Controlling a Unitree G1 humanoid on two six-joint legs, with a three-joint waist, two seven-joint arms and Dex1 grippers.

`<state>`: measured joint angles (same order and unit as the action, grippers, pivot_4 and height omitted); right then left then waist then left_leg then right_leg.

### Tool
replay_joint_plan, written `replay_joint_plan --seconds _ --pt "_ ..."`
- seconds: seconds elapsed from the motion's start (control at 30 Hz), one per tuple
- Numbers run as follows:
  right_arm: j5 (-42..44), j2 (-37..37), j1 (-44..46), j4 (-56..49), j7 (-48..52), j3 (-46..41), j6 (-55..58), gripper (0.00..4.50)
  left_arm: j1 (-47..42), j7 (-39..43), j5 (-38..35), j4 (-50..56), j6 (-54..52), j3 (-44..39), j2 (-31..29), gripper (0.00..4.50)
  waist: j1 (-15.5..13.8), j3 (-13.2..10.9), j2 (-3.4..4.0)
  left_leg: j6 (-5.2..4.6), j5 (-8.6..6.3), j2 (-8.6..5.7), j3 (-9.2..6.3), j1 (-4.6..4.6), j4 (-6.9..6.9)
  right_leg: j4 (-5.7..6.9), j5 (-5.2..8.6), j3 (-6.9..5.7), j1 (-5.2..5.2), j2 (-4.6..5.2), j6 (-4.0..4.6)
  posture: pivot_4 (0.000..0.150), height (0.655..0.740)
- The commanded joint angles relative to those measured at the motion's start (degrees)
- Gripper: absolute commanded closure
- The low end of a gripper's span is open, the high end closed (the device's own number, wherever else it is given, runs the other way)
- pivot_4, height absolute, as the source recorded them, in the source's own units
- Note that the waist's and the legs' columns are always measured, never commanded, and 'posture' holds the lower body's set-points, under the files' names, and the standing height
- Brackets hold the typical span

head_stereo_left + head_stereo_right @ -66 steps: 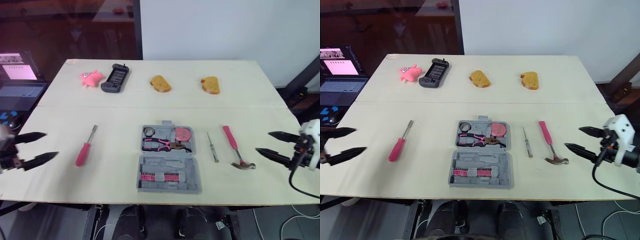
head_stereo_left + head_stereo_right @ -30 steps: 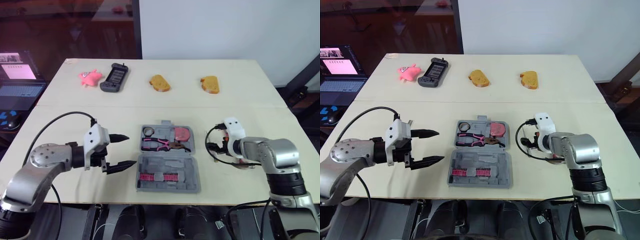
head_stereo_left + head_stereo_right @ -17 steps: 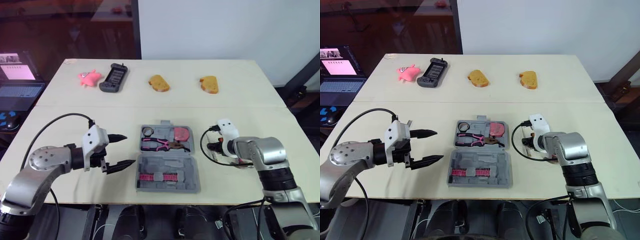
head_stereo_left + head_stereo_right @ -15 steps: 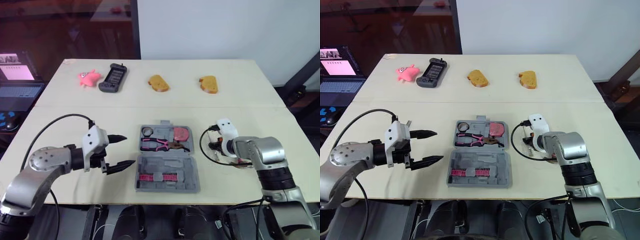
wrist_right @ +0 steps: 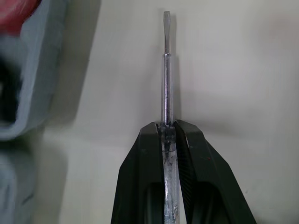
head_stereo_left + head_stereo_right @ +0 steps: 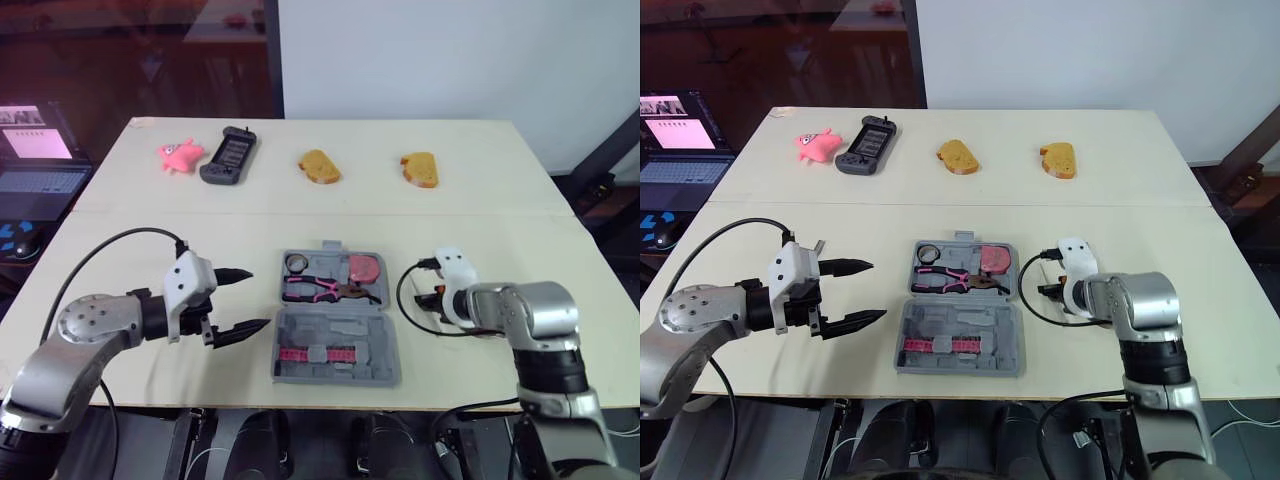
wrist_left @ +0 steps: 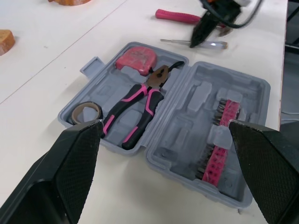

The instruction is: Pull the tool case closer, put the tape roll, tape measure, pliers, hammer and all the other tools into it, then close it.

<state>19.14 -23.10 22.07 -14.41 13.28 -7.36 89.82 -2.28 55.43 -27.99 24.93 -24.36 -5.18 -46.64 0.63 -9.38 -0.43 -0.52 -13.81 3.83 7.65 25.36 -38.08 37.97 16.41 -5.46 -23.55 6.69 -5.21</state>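
Pale plywood desk [image 6: 140,235] — seam across its middle. White wall [image 6: 420,50] behind, dark reflective glass [image 6: 130,50] beside it. Open laptop [image 6: 40,175] at left.

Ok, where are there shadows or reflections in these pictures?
Right wrist view: soft shadows on the table beside the tool case and around the right gripper, shut on the small screwdriver. Left eye view: the dark glass panel carries faint reflections, and the laptop screen glows.

Bare table [image 6: 330,225] between left gripper [image 6: 263,298], tool case [image 6: 338,345].
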Motion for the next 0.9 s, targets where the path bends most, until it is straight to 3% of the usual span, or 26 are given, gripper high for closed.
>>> replay_joint_plan --seconds 0.03,0.27,0.4,0.47,0.57,0.6,0.77,0.9 --pt "1.96 2.30 -4.34 -4.67 -1.40 -1.42 2.68 4.40 -0.49 0.40 0.77 0.05 1.73 0.58 0.52 0.00 0.07 0.01 -0.02 0.00 0.00 0.00 0.00 0.00 0.00 -0.01 0.00 0.00 0.00 0.00 0.00 0.150 0.7188" --pt "3.28 4.22 -7.27 -6.60 -4.34 -4.67 2.68 4.40 -2.09 2.68 -0.25 -1.19 1.35 1.76 0.74 0.00 0.07 0.02 -0.02 0.01 -0.01 0.00 -0.02 -0.01 0.00 -0.01 0.00 0.00 0.00 0.00 0.01 0.150 0.7188" --pt "5.91 4.31 -8.32 -7.60 -5.18 -5.78 2.68 2.83 -2.92 3.53 -0.13 -2.28 1.82 1.86 0.64 0.00 0.01 0.03 -0.02 0.00 -0.01 -0.01 -0.02 -0.01 0.00 -0.02 0.00 0.00 0.01 0.00 0.01 0.150 0.7188" --pt "8.45 2.68 -7.78 -7.94 -4.79 -6.82 2.68 1.76 -3.21 4.55 -0.97 -2.62 1.56 1.69 0.60 0.00 0.01 0.03 -0.03 -0.01 -0.02 -0.01 -0.02 -0.01 0.00 -0.03 0.00 0.00 0.02 0.01 0.01 0.150 0.7188" --pt "13.73 -3.69 -5.46 -7.97 -2.17 -7.80 2.68 0.30 -3.42 5.02 -1.17 -2.78 1.39 1.38 0.61 0.00 -0.09 -0.01 0.02 -0.01 -0.02 -0.01 -0.03 0.00 0.00 -0.04 0.00 0.00 0.02 0.02 0.01 0.150 0.7188" --pt "16.29 -7.39 -4.87 -8.11 -0.44 -7.18 2.68 0.05 -3.44 5.09 -1.13 -2.87 1.41 1.32 0.62 0.00 -0.12 -0.02 0.04 -0.02 -0.02 0.00 -0.04 0.02 0.00 -0.04 0.00 0.00 0.01 0.07 0.01 0.150 0.7188" --pt "23.94 -22.09 2.49 -5.54 6.67 -5.17 2.68 0.05 -3.48 5.51 -0.88 -3.37 1.73 1.14 0.53 0.00 0.48 -0.06 0.08 -0.09 -0.06 -0.02 0.02 0.03 0.00 -0.09 0.00 0.01 -0.05 0.08 0.00 0.150 0.7188" --pt "22.44 -33.07 9.42 -4.50 16.90 2.75 -4.79 0.05 -3.13 6.40 -0.92 -3.11 2.39 0.80 0.33 0.00 0.35 -0.11 0.16 -0.08 -0.05 0.01 0.02 0.04 0.09 -0.08 0.03 0.02 -0.15 0.00 0.05 0.150 0.7188"
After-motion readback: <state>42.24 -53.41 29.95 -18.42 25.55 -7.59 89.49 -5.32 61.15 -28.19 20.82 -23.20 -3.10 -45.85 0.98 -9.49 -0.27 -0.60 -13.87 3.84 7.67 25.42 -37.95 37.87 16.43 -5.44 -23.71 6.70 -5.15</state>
